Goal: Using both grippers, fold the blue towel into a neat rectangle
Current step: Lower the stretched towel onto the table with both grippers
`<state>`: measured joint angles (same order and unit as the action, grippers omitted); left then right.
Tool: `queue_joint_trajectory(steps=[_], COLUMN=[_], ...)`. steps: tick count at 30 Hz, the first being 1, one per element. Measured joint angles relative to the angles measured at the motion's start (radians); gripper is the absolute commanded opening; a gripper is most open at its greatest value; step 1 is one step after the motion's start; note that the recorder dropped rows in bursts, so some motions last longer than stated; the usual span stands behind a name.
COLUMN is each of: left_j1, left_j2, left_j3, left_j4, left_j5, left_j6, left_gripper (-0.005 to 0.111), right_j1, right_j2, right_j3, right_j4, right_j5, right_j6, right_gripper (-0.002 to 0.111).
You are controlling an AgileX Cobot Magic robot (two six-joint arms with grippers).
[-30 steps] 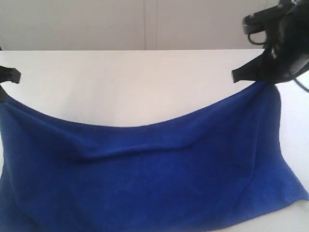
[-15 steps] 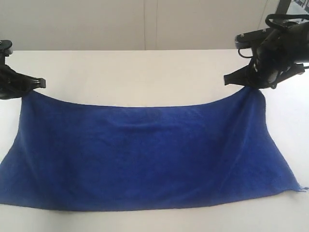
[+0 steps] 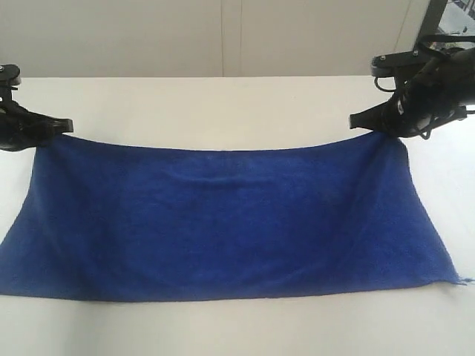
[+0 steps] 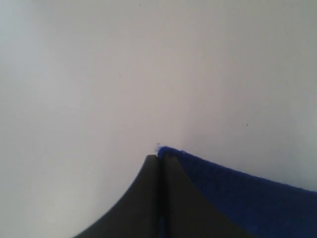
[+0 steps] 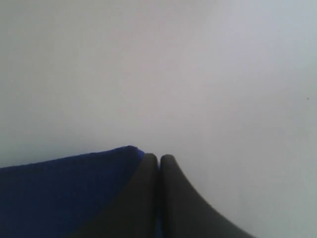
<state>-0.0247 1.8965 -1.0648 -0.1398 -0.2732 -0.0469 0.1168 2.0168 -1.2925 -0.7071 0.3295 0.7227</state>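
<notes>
The blue towel [image 3: 223, 222] lies spread wide across the white table [image 3: 223, 111], its near edge flat along the front and its far edge stretched between the two arms. My left gripper [image 3: 65, 126] is shut on the towel's far left corner [image 4: 171, 151], low over the table. At the far right corner [image 5: 130, 149] my right gripper [image 3: 358, 119] is shut on the cloth in the same way. In both wrist views the black fingers [image 4: 148, 178] press together with blue cloth showing in the seam between them. A frayed thread sticks out at the towel's near right corner [image 3: 464, 281].
A pale wall [image 3: 223, 37] with a vertical seam rises behind the table's far edge. Bare white tabletop lies beyond the towel's far edge and in a narrow strip along the front. Cables loop off the right arm [image 3: 438, 81].
Both grippers have carried the towel's far edge away from the camera and lowered it. The sagging, hanging cloth now lies flat and stretched on the table.
</notes>
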Motion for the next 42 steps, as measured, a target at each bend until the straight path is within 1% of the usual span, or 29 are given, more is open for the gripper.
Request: queue_joint_trajectory(steps=[4,10,18,32,34,37,40,42], left_j1=[0.0,0.0,0.0,0.0,0.0,0.0,0.0,0.0], left_j2=[0.001,0.021,0.063,0.082,0.083,0.083,0.083,0.083], left_j3=[0.0,0.0,0.0,0.0,0.0,0.0,0.0,0.0], left_j4=[0.0,0.0,0.0,0.002,0.002,0.007,0.038,0.054], left_j5=[-0.054,-0.085,-0.138,-0.163,-0.163,-0.163,-0.163,-0.163], left_j6=[0.0,0.0,0.0,0.0,0.0,0.002,0.02,0.038], left_gripper=[0.0,0.0,0.0,0.0,0.0,0.001,0.013,0.026], right_j1=[-0.002,-0.004,-0.03,-0.036,-0.036,-0.036,-0.036,-0.036], right_j2=[0.001,0.001,0.024,0.07,0.07,0.07,0.07,0.07], right_j3=[0.0,0.0,0.0,0.0,0.0,0.0,0.0,0.0], right_j4=[-0.004,-0.046,-0.057,-0.057,-0.057,-0.057,-0.057,-0.057], right_j5=[-0.05,-0.061,-0.126,-0.152,-0.152,-0.152,-0.152,-0.152], right_j6=[0.0,0.0,0.008,0.01,0.01,0.01,0.012,0.012], right_gripper=[0.0,0.0,0.0,0.001,0.005,0.017,0.032,0.038])
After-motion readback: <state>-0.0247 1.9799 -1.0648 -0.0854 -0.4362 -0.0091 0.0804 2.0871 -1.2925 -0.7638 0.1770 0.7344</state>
